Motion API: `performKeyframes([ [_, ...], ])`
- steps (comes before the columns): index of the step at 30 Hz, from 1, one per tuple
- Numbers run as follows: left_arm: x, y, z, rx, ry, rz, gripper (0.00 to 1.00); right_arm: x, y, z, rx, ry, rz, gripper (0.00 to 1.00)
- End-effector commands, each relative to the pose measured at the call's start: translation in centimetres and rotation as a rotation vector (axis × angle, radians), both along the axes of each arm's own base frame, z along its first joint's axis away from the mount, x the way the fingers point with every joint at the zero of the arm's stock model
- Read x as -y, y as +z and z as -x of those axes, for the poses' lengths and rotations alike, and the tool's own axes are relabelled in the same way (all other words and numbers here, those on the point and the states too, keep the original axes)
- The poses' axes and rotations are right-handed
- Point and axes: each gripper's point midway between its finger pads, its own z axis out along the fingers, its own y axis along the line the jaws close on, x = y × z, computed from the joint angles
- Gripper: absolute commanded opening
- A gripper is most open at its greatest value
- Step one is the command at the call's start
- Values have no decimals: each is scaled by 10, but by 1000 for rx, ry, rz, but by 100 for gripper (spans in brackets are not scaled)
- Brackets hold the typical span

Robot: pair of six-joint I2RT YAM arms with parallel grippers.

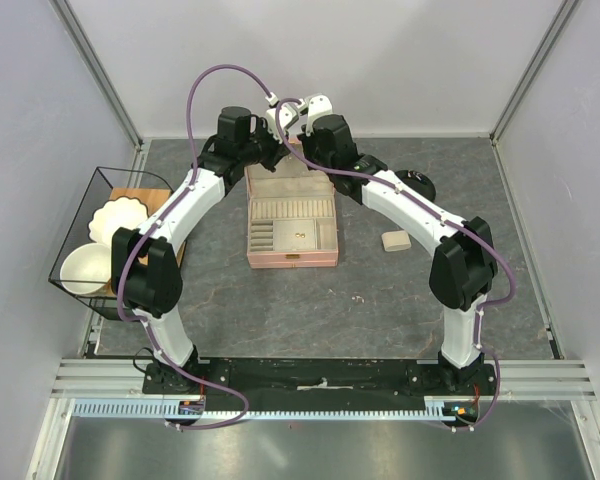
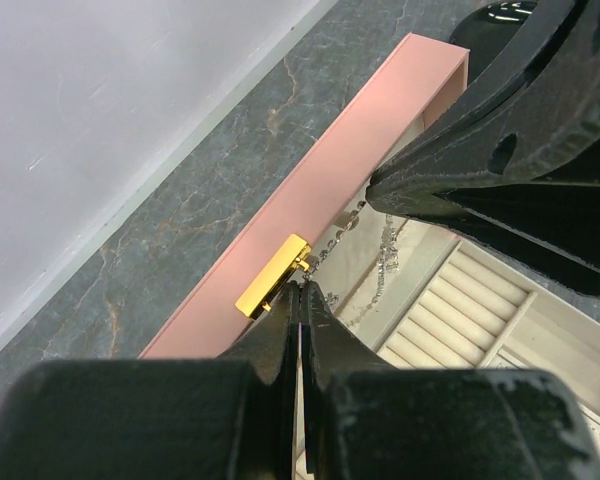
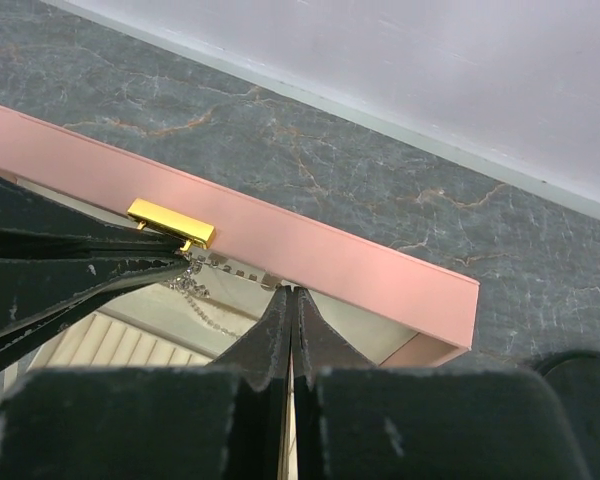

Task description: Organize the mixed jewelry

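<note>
The left pincer [image 2: 302, 295] and right pincer [image 3: 292, 295], both pinched shut, stretch a silvery chain [image 3: 230, 268] between them beside the gold clasp [image 3: 170, 222] on the open pink box [image 3: 360, 265], seemingly to straighten it before stowing.

Pink box [image 1: 291, 260], gold clasp [image 2: 273, 276], silvery chain [image 2: 342, 238], grey white-veined table [image 1: 380, 300].
Box lining cream; left gripper [image 2: 302, 292] and right gripper [image 3: 291, 293] black; beige pad [image 1: 396, 241] at box's 3 o'clock; white bowls [image 1: 85, 268] at 9 o'clock.

Dark grey marbled tabletop [image 1: 380, 310], evenly lit. Pale matte wall panels [image 1: 330, 60] enclose it left, far, right. Aluminium posts [image 1: 99, 72] at far corners, rail [image 1: 550, 378] along near edge.
</note>
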Motion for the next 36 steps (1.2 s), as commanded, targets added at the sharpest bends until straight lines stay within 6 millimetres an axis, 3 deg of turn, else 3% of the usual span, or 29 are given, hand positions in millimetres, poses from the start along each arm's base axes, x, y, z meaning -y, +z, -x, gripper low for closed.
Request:
performKeyframes([
  [1, -11, 24, -10, 87, 43, 13, 2, 5, 15, -12, 49, -39, 2, 0],
  [36, -15, 0, -35, 108, 90, -38, 2, 9, 6, -20, 58, -60, 54, 0],
])
